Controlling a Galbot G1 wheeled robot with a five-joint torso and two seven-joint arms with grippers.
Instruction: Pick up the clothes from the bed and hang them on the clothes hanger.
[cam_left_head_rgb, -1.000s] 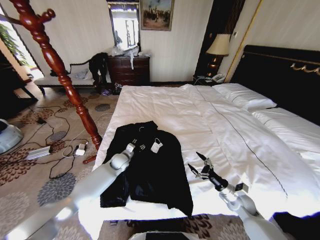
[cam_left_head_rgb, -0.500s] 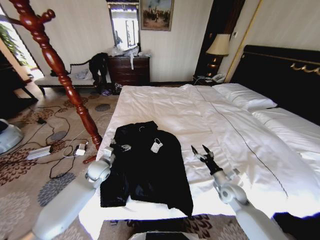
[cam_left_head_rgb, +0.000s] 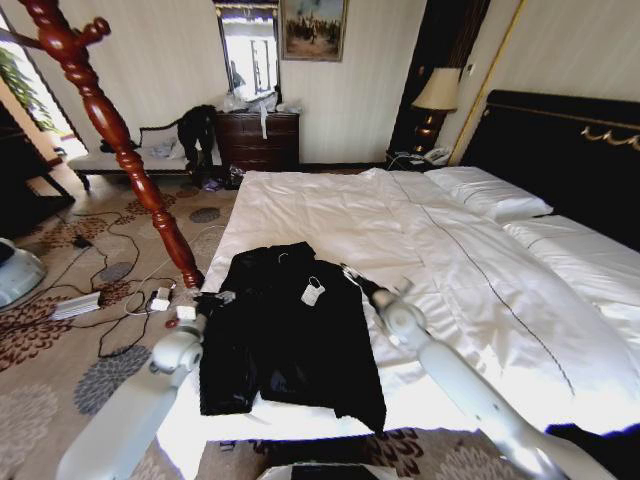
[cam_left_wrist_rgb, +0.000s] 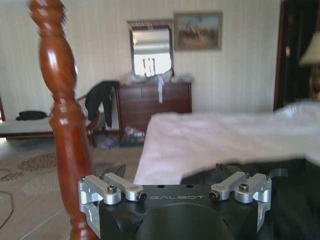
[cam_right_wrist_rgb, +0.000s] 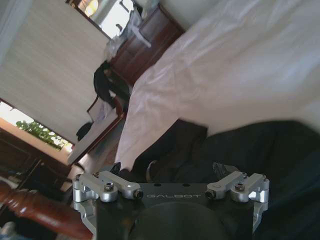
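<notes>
The clothes (cam_left_head_rgb: 290, 335), a long black garment with a small white tag (cam_left_head_rgb: 313, 292), lie flat on the near left part of the bed (cam_left_head_rgb: 450, 250). My left gripper (cam_left_head_rgb: 217, 297) hovers open at the garment's left edge, beside the bed's side. My right gripper (cam_left_head_rgb: 353, 273) is open over the garment's upper right edge. The clothes hanger (cam_left_head_rgb: 110, 130), a reddish-brown turned stand, rises from the floor left of the bed. In the left wrist view the open left gripper (cam_left_wrist_rgb: 172, 172) faces the stand (cam_left_wrist_rgb: 62, 125) and the cloth (cam_left_wrist_rgb: 295, 200). The right gripper (cam_right_wrist_rgb: 167, 170) points at black cloth (cam_right_wrist_rgb: 260, 150).
A dark dresser with a mirror (cam_left_head_rgb: 258, 140) stands at the far wall, with a bench holding a black clump (cam_left_head_rgb: 195, 125) beside it. Cables and a power strip (cam_left_head_rgb: 100, 300) litter the carpet left of the bed. A lamp (cam_left_head_rgb: 435, 95) and pillows (cam_left_head_rgb: 490, 195) are at the headboard.
My left gripper has drawn back off the garment to its left edge. My right gripper has swung left from the bare sheet onto the garment's upper right edge.
</notes>
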